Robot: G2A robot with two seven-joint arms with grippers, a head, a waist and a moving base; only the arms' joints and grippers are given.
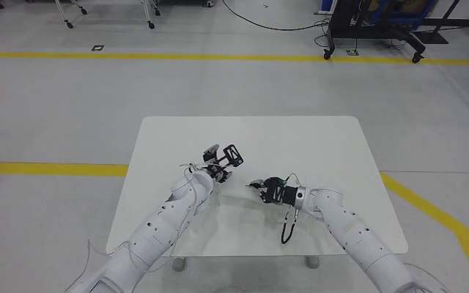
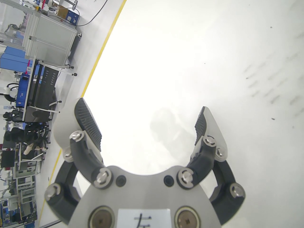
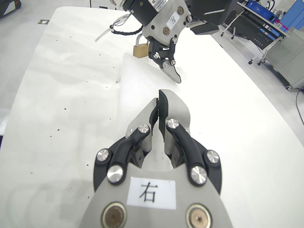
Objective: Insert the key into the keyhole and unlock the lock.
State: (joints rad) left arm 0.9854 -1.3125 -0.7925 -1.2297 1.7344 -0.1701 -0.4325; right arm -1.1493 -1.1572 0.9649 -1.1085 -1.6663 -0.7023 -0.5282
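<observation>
The left gripper [image 2: 142,110] is wide open with nothing between its pads. The brass padlock [image 3: 141,49] lies on the white table [image 1: 322,146], just beside one of its fingers (partly hidden behind that gripper). The right gripper [image 3: 158,104] is near, its fingers pressed together; whether they pinch something thin, I cannot tell.
</observation>
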